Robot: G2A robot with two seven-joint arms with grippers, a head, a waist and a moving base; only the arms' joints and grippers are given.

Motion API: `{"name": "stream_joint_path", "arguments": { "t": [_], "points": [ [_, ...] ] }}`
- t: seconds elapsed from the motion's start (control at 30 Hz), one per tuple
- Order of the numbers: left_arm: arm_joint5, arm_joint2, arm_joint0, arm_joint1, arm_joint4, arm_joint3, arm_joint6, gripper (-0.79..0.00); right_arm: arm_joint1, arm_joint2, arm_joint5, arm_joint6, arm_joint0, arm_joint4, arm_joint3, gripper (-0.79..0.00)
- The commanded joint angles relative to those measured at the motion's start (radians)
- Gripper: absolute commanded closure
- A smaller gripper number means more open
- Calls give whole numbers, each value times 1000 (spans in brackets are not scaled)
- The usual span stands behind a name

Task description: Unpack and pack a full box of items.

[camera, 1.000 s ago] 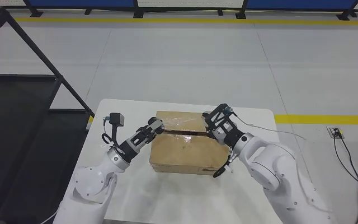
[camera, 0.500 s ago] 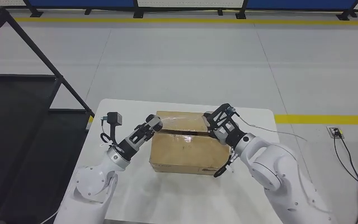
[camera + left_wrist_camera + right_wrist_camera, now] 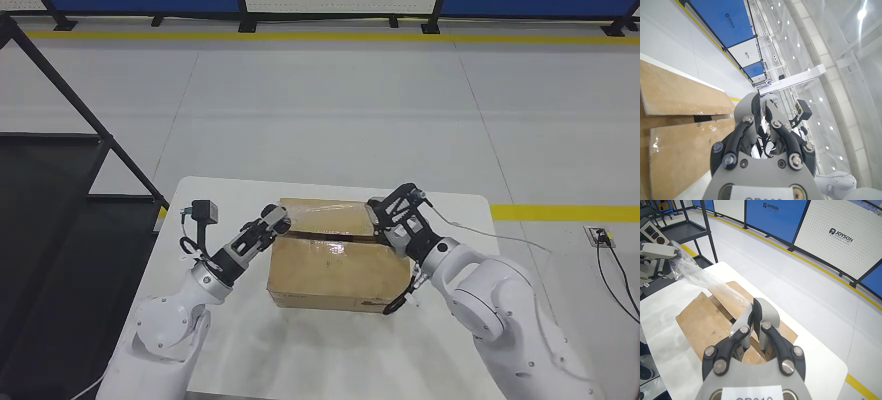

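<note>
The right gripper pinches one clear tape strip (image 3: 715,283), stretched over the far flap of the cardboard box (image 3: 325,262) on the table (image 3: 330,345): left gripper (image 3: 278,218), slightly open, at its left end, right gripper (image 3: 381,212) at its right. A black rack (image 3: 50,260) stands left.

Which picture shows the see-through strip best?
Right wrist view: the clear plastic strip stretches from the right hand to the left hand above the brown cardboard box. The top view shows a faint glint; the left wrist view, a crumpled end.
</note>
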Motion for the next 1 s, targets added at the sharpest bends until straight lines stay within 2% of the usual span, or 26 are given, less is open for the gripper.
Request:
{"name": "stream_joint_path", "arguments": {
  "t": [0.0,0.37,0.53,0.7,0.77,0.87,0.93,0.97],
  "points": [
    [2,-9,4,1,0,-3,2,-785,0,5,-1,1,1,4,0,0],
    [15,-92,22,11,6,-18,52,-785,6,50,-46,10,-6,38,-9,0],
    [27,-75,17,12,17,-14,35,-785,8,71,-73,0,-17,87,-14,0],
    [38,-32,7,7,26,-1,53,-785,4,76,-34,-21,-24,156,-22,0],
    [41,-9,0,3,37,5,73,-646,2,78,-21,-28,-22,188,-26,0],
    [35,25,-12,-2,49,11,88,-582,-1,79,-3,-43,-20,247,-27,0],
    [32,44,-21,-3,87,17,98,-425,-3,82,-5,-54,-16,288,-27,0],
    [31,55,-25,-4,104,20,101,-406,-3,85,-5,-63,-15,303,-25,0]
  ]
}}
